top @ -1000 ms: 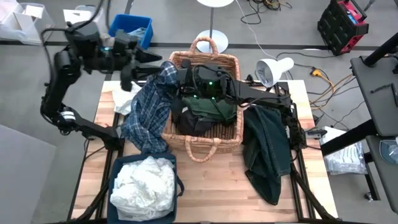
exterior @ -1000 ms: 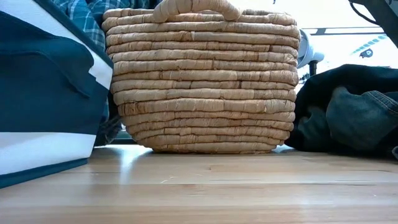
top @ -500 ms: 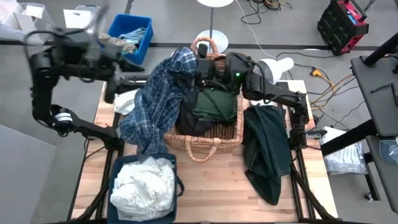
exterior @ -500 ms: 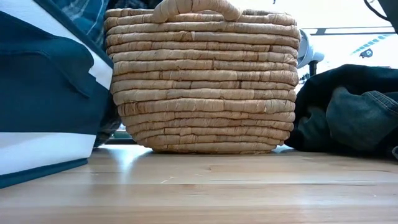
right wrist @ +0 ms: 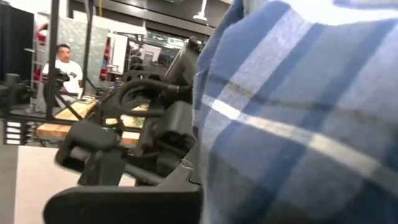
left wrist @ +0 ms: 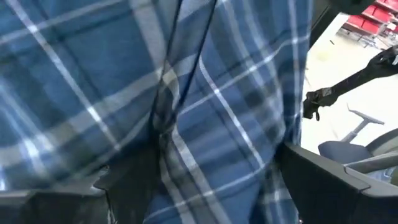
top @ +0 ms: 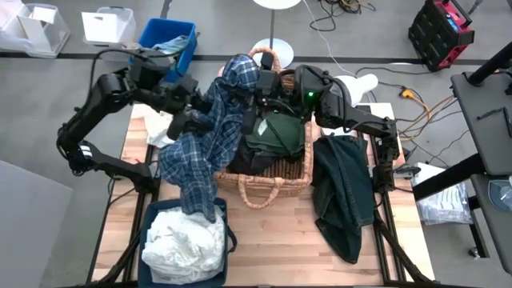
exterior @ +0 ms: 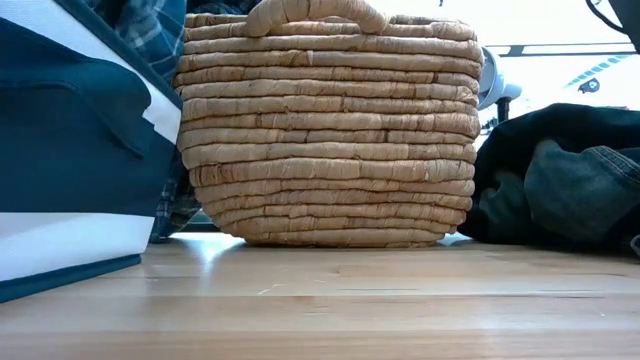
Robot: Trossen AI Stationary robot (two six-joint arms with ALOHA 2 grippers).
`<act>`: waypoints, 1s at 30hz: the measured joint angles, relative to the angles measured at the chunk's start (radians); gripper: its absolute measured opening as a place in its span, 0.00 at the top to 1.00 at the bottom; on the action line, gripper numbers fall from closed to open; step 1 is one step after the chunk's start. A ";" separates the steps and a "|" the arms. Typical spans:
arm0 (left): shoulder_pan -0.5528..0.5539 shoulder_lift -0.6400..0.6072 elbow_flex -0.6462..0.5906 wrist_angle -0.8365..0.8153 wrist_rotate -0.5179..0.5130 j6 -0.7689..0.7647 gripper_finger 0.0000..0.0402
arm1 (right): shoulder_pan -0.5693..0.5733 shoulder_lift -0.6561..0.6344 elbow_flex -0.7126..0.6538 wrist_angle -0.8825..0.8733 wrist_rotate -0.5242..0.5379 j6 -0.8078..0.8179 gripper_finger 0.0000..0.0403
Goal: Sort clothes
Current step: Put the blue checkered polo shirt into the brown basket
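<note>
Right gripper (top: 250, 84) pinches the plaid shirt (top: 200, 144) up at the basket's (top: 264, 190) eleven o'clock so left gripper (top: 192, 120), its fingers spread around the cloth, can take it

High view: overhead, straight down on the whole table (top: 280, 240).
Low view: tabletop level, close against the wicker basket (exterior: 325, 130).
Wrist views: pressed up to the plaid shirt (left wrist: 205, 106).
Shared: basket, shirt.

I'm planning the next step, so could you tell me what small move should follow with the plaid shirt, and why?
Probably raise the plaid shirt a little more. The right claw holds its top above the basket and the left claw is at its side, but its tail hangs onto the whites in the bin.
</note>
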 joint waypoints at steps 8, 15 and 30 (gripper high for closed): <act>-0.072 0.000 -0.134 0.133 0.024 0.053 0.38 | 0.000 0.000 -0.001 0.018 0.003 -0.009 0.98; -0.116 -0.005 -0.136 0.152 0.024 0.108 0.92 | -0.001 -0.007 -0.002 0.049 0.058 -0.069 0.98; -0.121 0.000 0.183 0.260 0.028 0.149 1.00 | -0.008 -0.014 0.001 0.092 0.166 -0.070 0.97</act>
